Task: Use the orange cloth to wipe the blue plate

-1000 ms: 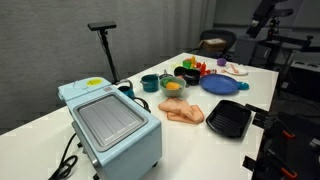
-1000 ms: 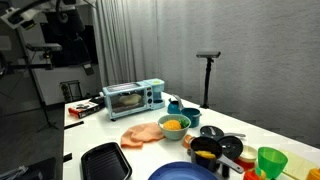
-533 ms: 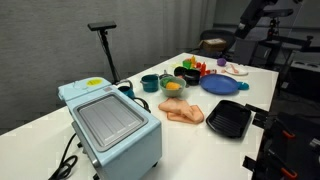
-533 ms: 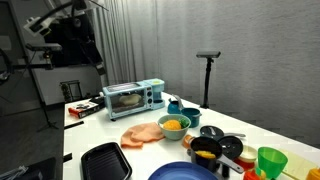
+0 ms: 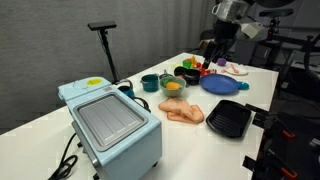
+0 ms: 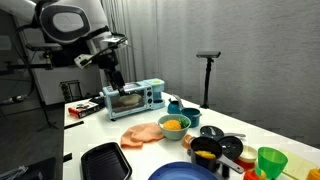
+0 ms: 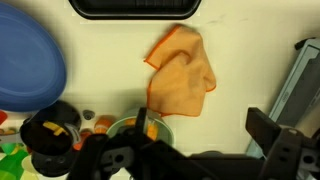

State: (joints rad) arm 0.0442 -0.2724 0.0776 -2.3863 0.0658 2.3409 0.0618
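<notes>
The orange cloth (image 7: 182,75) lies crumpled and flat on the white table, seen in both exterior views (image 5: 183,113) (image 6: 142,136). The blue plate (image 5: 220,85) (image 6: 185,172) sits bare beside it, at the left edge of the wrist view (image 7: 25,65). My gripper (image 7: 205,130) hangs open and empty, high over the table. From the wrist view it is nearest the cloth's edge and the teal bowl. In the exterior views the gripper (image 5: 213,50) (image 6: 113,78) is well above everything and touches nothing.
A black ridged tray (image 5: 228,118) (image 7: 135,8) lies beside the cloth. A teal bowl with orange inside (image 5: 172,87) (image 7: 135,128) stands on the cloth's other side. A light-blue toaster oven (image 5: 110,125) (image 6: 130,97) is nearby. Cups and toy food (image 5: 195,70) cluster by the plate.
The arm has swung in from the edge of the scene and lowered. Its gripper now hangs over the table. Nothing on the table has moved.
</notes>
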